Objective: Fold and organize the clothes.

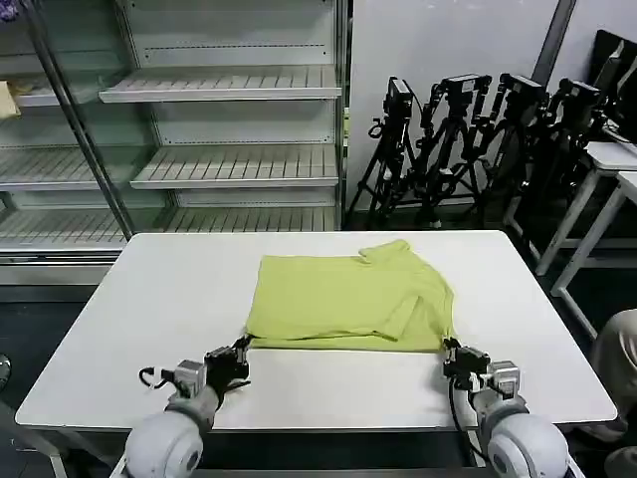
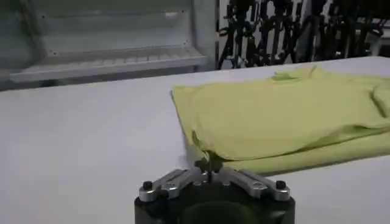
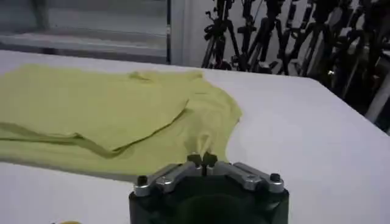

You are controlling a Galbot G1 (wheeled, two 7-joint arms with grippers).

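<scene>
- Head view: the lime T-shirt lies flat in the middle of the white table, already folded into a wide rectangle, a small bump at the far edge towards the shelving.
- The left gripper sits at the shirt's near left corner and the right gripper at its near right corner, each low over the table.
- In the left wrist view the left gripper has its fingertips together, pinching a small peak of yellow-green cloth; the right wrist view shows the right gripper clamped the same way on the shirt.
- I reckon both corners are held at once so the near edge can be drawn a little towards the robot.
- The shirt's long axis runs side to side across the table, parallel to the near edge; the neck points to the right.
</scene>
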